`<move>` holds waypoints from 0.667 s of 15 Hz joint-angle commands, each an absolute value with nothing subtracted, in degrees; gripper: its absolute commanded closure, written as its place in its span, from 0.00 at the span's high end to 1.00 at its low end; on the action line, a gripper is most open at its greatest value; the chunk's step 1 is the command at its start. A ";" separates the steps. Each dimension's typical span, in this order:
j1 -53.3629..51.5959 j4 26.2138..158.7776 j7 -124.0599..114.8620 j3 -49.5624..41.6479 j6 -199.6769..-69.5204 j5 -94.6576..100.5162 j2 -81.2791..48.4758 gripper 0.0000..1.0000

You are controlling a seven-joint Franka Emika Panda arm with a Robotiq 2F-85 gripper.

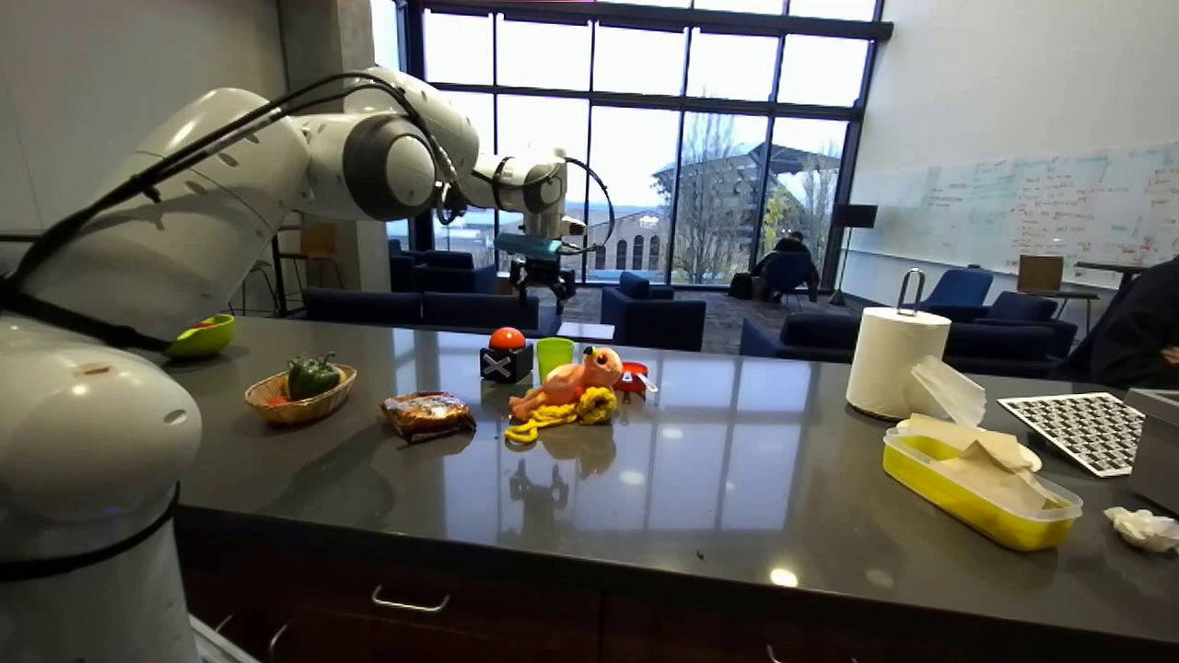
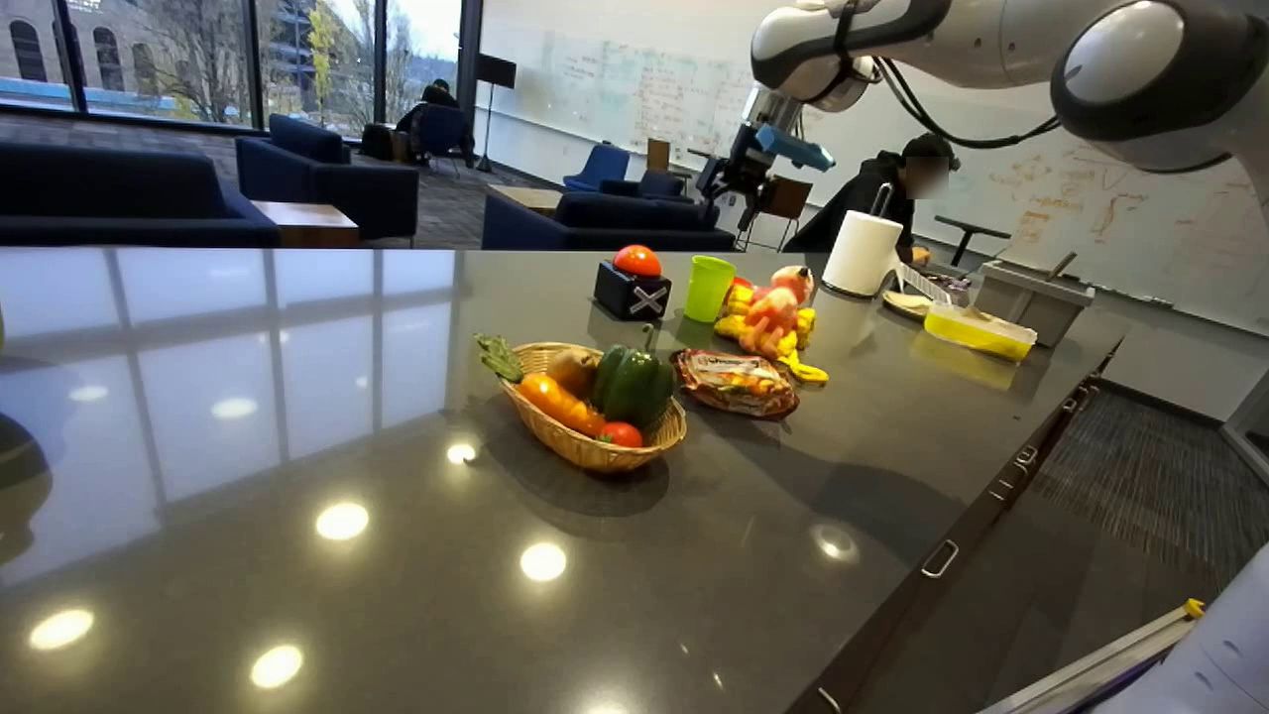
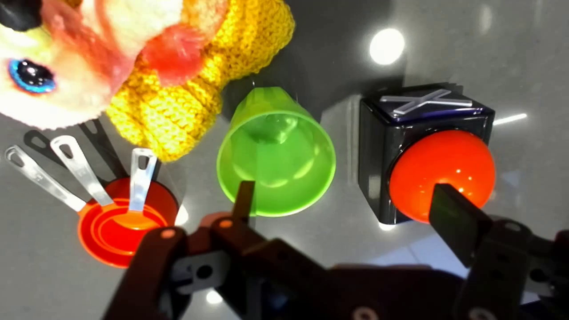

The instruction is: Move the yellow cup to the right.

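The small, plain yellow-green cup (image 3: 284, 171), slightly taller than wide, stands upright with its mouth up on the glossy dark grey countertop (image 1: 737, 516). On one side of it sits a black cubic box (image 3: 377, 164) topped by a round orange-red dome (image 3: 444, 169), a little apart from the cup; on the other lies a pink-orange plush toy (image 1: 576, 376) on a yellow crocheted piece (image 3: 253, 40). The crochet comes right up beside the cup, though whether the two touch is hard to tell. The black gripper (image 3: 344, 194) points down above the cup and the box, its jaws spread well apart. In the wrist view one finger (image 3: 245, 198) overlaps the cup's rim, yet both exterior views show the gripper clear above it. Nested red measuring cups with metal handles (image 3: 116, 233) lie near the plush toy's head. A shiny brown-and-red packet (image 2: 739, 385) rests between the plush toy and an oval wicker basket (image 2: 580, 449) holding a green bell pepper (image 2: 633, 385) and a red tomato (image 2: 622, 434). Well apart stand a white paper-towel roll (image 1: 892, 359) and a yellow rectangular tray (image 1: 967, 511) with pale paper (image 1: 999, 470) in it.
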State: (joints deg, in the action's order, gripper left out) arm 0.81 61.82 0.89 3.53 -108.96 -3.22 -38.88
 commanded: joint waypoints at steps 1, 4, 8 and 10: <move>0.62 75.76 1.09 3.93 -113.94 -3.64 -29.72 1.00; -0.22 83.50 0.98 3.35 -116.62 -3.89 -24.98 1.00; -0.22 94.33 -0.35 3.62 -116.81 -6.03 -17.99 1.00; -0.33 99.98 -0.42 3.76 -116.56 -7.92 -13.87 1.00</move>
State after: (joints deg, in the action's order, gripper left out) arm -0.27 88.85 0.45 3.79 -115.71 -5.59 -22.39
